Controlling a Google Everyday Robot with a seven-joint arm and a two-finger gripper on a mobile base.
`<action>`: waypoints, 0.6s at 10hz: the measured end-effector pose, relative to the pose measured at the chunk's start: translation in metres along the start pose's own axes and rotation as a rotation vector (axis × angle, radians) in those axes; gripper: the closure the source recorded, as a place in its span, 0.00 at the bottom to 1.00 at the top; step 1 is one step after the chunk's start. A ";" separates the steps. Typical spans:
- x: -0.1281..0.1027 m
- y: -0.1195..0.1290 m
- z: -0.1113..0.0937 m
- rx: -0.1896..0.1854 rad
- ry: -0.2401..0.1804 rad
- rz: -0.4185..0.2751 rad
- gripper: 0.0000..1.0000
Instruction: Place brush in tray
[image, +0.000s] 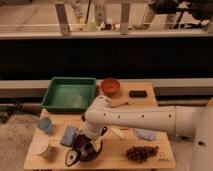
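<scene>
One gripper (84, 136) hangs over the dark bowl (90, 149), well below the tray (69, 93); its grip cannot be told. Brush (73, 157) lies across the bowl.

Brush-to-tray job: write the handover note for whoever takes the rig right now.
Gripper: low over the dark bowl at the table's front left.
Brush: head at the bowl's front-left edge, handle running up toward the gripper; whether it is gripped cannot be told.
Tray: back left of the table, no brush in it.
Done: the arm has reached the brush.
Left: lift the brush, carry it back to the tray, release.
</scene>
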 end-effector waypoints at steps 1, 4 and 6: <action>0.000 0.000 -0.002 0.006 -0.003 -0.028 0.20; 0.000 -0.001 -0.003 0.002 -0.010 -0.064 0.40; -0.002 -0.003 -0.001 -0.012 -0.013 -0.078 0.43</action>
